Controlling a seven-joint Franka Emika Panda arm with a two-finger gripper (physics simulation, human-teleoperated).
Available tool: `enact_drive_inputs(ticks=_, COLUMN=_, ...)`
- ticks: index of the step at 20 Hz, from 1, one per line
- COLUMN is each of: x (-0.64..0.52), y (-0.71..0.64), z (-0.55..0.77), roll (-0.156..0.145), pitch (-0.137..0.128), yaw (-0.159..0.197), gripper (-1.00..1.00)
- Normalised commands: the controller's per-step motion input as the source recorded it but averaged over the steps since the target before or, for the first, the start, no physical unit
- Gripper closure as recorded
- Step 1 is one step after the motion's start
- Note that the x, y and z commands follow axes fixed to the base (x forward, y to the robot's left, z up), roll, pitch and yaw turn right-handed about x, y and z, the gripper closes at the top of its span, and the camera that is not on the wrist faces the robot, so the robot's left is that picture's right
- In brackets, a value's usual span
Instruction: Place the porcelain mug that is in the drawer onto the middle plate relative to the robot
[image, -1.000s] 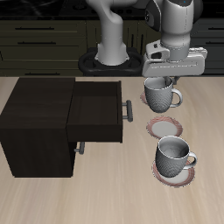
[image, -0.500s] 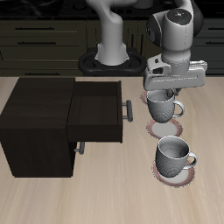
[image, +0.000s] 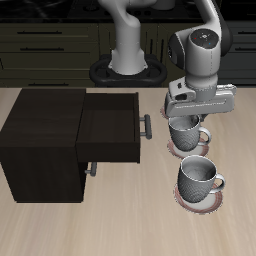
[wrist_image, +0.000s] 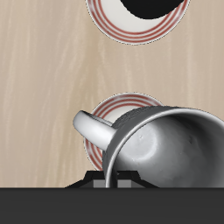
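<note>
My gripper (image: 188, 117) is shut on the rim of the porcelain mug (image: 186, 133), a speckled grey-white mug with one loop handle. The mug hangs right over the middle plate (image: 190, 150), a small saucer with a reddish-brown rim, and covers most of it. Whether its base touches the plate I cannot tell. In the wrist view the mug (wrist_image: 171, 144) fills the space by the gripper (wrist_image: 118, 180), tilted, handle (wrist_image: 90, 129) sticking out, with the plate's rim (wrist_image: 121, 107) showing behind it. The drawer (image: 110, 128) stands pulled open from the dark cabinet.
A second grey mug (image: 199, 178) stands on another saucer (image: 186, 199) nearer the table's front edge. The dark cabinet (image: 40, 140) fills the table beside the drawer, whose bar handle (image: 147, 127) points at the plates. The wrist view shows another saucer (wrist_image: 131, 24) with a dark shape on it.
The gripper has carried the mug toward the table's front edge and down, from above the farther saucer area to just over the middle plate. The second mug has not moved.
</note>
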Motion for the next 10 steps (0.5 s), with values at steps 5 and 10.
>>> enact_drive_inputs(ticks=5, x=0.05, y=0.1, z=-0.27, roll=0.034, pitch=0.054, yaw=-0.002, gripper=1.0)
enact_drive_inputs(ticks=10, x=-0.01, y=0.01, z=-0.01, roll=0.013, pitch=0.009, yaw=-0.006, gripper=-1.0)
